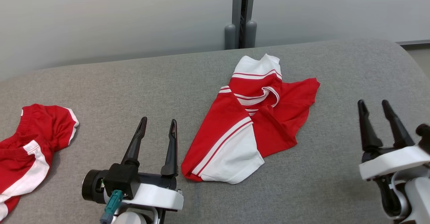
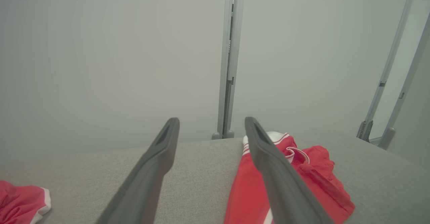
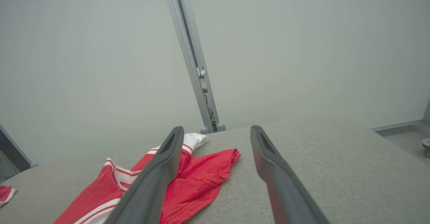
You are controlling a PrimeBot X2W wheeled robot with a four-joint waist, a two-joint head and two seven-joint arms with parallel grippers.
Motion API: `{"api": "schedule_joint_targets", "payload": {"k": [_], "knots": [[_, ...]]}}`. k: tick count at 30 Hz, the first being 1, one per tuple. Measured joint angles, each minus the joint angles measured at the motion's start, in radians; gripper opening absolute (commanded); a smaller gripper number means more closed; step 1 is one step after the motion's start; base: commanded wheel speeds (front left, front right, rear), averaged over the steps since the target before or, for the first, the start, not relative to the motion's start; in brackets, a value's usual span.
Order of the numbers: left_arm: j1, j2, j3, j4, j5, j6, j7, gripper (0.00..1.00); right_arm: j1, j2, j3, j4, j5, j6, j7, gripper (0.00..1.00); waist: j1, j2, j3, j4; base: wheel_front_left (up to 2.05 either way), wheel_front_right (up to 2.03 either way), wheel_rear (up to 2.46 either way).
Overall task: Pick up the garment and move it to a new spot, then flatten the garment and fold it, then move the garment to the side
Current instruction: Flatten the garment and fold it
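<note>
Head view showed the crumpled red-and-white fabric garment (image 1: 248,123) lying on the grey cloth-covered surface (image 1: 134,83) between the left claw (image 1: 159,120) and right claw (image 1: 373,102), both spread open, empty and clear of it. Its layers overlapped, so a pinch might have caught one fold only and dragged it crooked; the second red-and-white garment (image 1: 30,140) at the left edge could have been mistaken for it

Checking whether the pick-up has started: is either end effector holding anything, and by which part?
Nothing is held. The left end effector and right end effector are open, both clear of the red and white garment lying crumpled on the grey surface.
</note>
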Motion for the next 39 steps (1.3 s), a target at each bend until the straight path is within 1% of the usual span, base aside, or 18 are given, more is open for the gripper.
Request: {"api": "schedule_joint_targets", "payload": {"k": [3,5,8,11,15,16,17,18,20,22,24,25,28,33,36,37,38,39], "knots": [[-0.004,0.0,0.003,0.009,0.006,-0.001,0.0,1.0,0.036,0.065,-0.047,-0.044,-0.076,0.0,0.0,1.0,0.0,0.0,0.01,-0.008,0.0,0.0,0.0],[-0.004,0.0,0.002,0.013,0.009,-0.002,0.0,1.0,0.041,0.092,-0.073,-0.066,-0.111,0.0,0.0,1.0,0.0,0.0,0.015,-0.012,0.0,0.0,0.0],[-0.012,0.0,-0.002,0.022,0.018,-0.008,0.0,1.0,0.047,0.119,-0.09,-0.087,-0.138,0.0,0.0,1.0,0.0,0.0,0.023,-0.021,0.0,0.0,0.0],[-0.029,0.001,-0.032,0.05,0.039,-0.027,0.0,1.0,0.06,0.137,-0.099,-0.097,-0.155,0.0,0.0,1.0,0.0,0.0,0.035,-0.033,0.0,0.0,0.0],[-0.081,0.0,-0.103,0.091,0.058,-0.055,0.0,1.0,0.062,0.154,-0.103,-0.097,-0.162,0.0,0.0,1.0,0.0,0.0,0.054,-0.056,0.0,0.0,0.0],[-0.101,0.0,-0.126,0.105,0.061,-0.067,0.0,1.0,0.062,0.159,-0.105,-0.097,-0.163,0.0,0.0,1.0,0.0,0.0,0.062,-0.062,0.0,0.0,0.0],[-0.14,-0.001,-0.175,0.151,0.081,-0.091,0.0,1.0,0.06,0.167,-0.107,-0.097,-0.165,0.0,0.0,1.0,0.0,0.0,0.08,-0.075,0.0,0.0,0.0],[-0.14,-0.001,-0.175,0.151,0.081,-0.091,0.0,1.0,0.06,0.167,-0.107,-0.097,-0.165,0.0,0.0,1.0,0.0,0.0,0.08,-0.075,0.0,0.0,0.0],[-0.178,-0.001,-0.218,0.227,0.09,-0.105,0.0,1.0,0.057,0.173,-0.102,-0.095,-0.169,0.0,0.0,1.0,0.0,0.0,0.095,-0.092,0.0,0.0,0.0],[-0.21,0.001,-0.267,0.293,0.083,-0.13,0.0,1.0,0.054,0.178,-0.105,-0.094,-0.169,0.0,0.0,1.0,0.0,0.0,0.111,-0.11,0.0,0.0,0.0],[-0.249,-0.001,-0.316,0.357,0.063,-0.156,0.02,1.0,0.049,0.187,-0.105,-0.093,-0.169,0.0,0.0,1.0,0.0,0.0,0.128,-0.127,0.0,0.0,0.0],[-0.269,-0.001,-0.336,0.385,0.063,-0.16,0.03,1.0,0.045,0.189,-0.107,-0.092,-0.168,0.0,0.0,1.0,0.0,0.0,0.137,-0.135,0.0,0.0,0.0],[-0.319,0.0,-0.378,0.454,0.066,-0.156,0.05,1.0,0.037,0.194,-0.108,-0.092,-0.167,0.0,0.0,1.0,0.0,0.0,0.161,-0.157,0.0,0.0,0.0],[-0.384,0.0,-0.417,0.538,0.099,-0.108,0.042,1.0,0.029,0.202,-0.111,-0.091,-0.164,0.0,0.0,1.0,0.0,0.0,0.194,-0.183,0.0,0.0,0.0],[-0.407,-0.001,-0.434,0.575,0.105,-0.092,0.036,1.0,0.025,0.205,-0.122,-0.091,-0.167,0.0,0.0,1.0,0.0,0.0,0.204,-0.19,0.0,0.0,0.0],[-0.409,-0.001,-0.439,0.584,0.102,-0.091,0.035,0.28,0.024,0.206,-0.126,-0.091,-0.167,0.0,0.0,1.0,0.0,0.0,0.204,-0.189,0.0,0.0,0.0],[-0.411,0.0,-0.443,0.592,0.096,-0.091,0.035,0.0,0.024,0.207,-0.13,-0.091,-0.167,0.0,0.0,1.0,0.0,0.0,0.205,-0.188,0.0,0.0,0.0],[-0.414,0.0,-0.447,0.595,0.091,-0.087,0.033,0.0,0.024,0.209,-0.133,-0.09,-0.167,0.0,0.0,1.0,0.0,0.0,0.205,-0.186,0.0,0.0,0.0]]}}
